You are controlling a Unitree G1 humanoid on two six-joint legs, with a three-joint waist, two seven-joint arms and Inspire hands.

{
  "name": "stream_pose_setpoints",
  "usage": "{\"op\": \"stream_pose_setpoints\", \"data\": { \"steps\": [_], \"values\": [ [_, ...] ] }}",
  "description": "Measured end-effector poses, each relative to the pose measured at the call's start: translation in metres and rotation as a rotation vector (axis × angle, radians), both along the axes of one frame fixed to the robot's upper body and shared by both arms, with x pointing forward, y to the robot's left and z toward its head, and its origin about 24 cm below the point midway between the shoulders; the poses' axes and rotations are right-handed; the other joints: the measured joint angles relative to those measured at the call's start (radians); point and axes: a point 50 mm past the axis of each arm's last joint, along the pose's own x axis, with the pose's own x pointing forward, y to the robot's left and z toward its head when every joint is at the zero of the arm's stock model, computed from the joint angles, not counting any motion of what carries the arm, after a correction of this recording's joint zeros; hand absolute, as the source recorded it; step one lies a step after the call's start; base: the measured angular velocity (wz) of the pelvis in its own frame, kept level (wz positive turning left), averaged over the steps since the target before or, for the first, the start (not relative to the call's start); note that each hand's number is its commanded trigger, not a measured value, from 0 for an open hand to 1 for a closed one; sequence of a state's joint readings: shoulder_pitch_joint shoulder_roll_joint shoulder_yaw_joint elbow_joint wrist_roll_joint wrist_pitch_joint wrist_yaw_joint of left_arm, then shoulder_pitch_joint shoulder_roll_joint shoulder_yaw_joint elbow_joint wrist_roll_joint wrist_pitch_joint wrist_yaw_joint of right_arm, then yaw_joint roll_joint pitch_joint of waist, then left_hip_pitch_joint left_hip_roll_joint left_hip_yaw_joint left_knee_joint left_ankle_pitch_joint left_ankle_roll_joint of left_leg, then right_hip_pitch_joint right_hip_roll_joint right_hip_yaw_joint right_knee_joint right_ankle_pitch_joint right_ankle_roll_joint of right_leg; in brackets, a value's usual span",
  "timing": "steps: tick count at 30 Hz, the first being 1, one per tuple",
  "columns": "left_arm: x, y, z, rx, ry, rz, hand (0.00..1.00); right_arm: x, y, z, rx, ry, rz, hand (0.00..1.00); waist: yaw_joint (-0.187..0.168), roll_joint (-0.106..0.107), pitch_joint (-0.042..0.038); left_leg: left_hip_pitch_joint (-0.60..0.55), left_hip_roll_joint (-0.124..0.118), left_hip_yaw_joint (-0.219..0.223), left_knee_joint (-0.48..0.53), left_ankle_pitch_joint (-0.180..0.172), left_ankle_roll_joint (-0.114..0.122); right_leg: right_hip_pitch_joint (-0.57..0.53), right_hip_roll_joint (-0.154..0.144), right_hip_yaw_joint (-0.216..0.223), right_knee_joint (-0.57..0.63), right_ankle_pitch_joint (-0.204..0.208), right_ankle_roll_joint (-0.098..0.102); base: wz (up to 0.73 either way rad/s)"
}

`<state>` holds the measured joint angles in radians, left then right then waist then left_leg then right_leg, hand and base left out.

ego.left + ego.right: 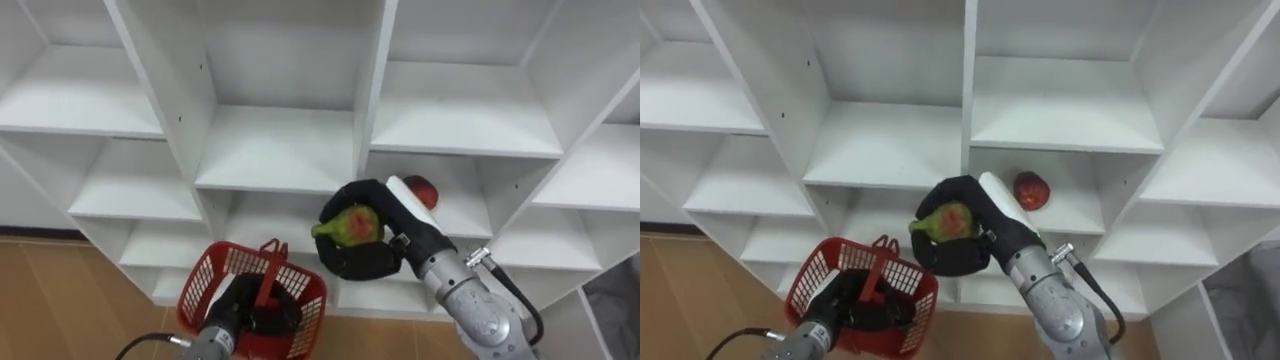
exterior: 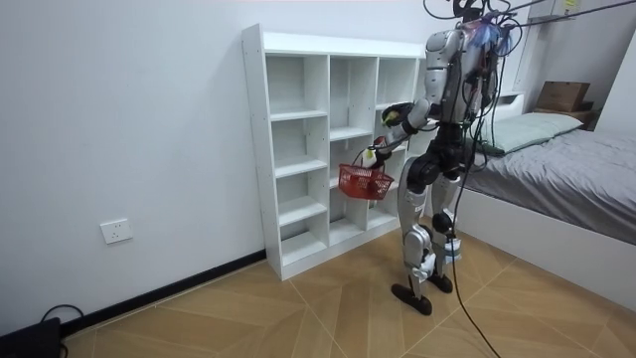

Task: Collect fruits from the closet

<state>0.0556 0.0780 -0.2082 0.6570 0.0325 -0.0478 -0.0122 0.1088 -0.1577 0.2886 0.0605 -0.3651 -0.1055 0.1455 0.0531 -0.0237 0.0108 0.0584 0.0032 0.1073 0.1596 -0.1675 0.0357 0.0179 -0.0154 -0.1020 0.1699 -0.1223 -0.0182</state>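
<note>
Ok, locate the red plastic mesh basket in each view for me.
Left eye view: the red plastic mesh basket hangs from the left hand at bottom, left of centre, down-left of the right hand gripping a green-red fruit.
Right eye view: bottom left.
Room view: mid-picture, before the robot's waist.
Shared landmark: the white open-shelf closet.

A tall white open-fronted shelf unit (image 2: 298, 139) of flat painted boards stood on the brown wood-patterned floor (image 2: 298, 308), with its back against the plain white wall (image 2: 119, 119). One round red fruit (image 1: 1031, 189) lay directly on a middle board, in the compartment just right of an upright divider.
</note>
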Motion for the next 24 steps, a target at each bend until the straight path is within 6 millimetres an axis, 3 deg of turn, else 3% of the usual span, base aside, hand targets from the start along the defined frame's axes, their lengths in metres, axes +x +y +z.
{"op": "stream_pose_setpoints", "data": {
  "steps": [10, 24],
  "values": [
    [0.005, -0.003, 0.011, -0.017, -0.056, -0.059, 1.0, -0.008, -0.007, -0.011, -0.058, 0.05, -0.014, 1.0, 0.006, 0.0, -0.0007, 0.004, 0.001, 0.009, -0.011, -0.001, 0.0, -0.002, 0.005, 0.017, -0.001, 0.0, 0.0, -0.03],
    [0.004, -0.001, 0.011, -0.03, -0.047, -0.091, 1.0, -0.013, -0.013, -0.032, -0.084, 0.144, -0.027, 1.0, 0.004, -0.001, -0.0019, -0.017, 0.001, 0.017, -0.012, -0.001, 0.0, -0.024, 0.004, 0.02, 0.003, -0.001, 0.0, -0.01]
  ]
}}
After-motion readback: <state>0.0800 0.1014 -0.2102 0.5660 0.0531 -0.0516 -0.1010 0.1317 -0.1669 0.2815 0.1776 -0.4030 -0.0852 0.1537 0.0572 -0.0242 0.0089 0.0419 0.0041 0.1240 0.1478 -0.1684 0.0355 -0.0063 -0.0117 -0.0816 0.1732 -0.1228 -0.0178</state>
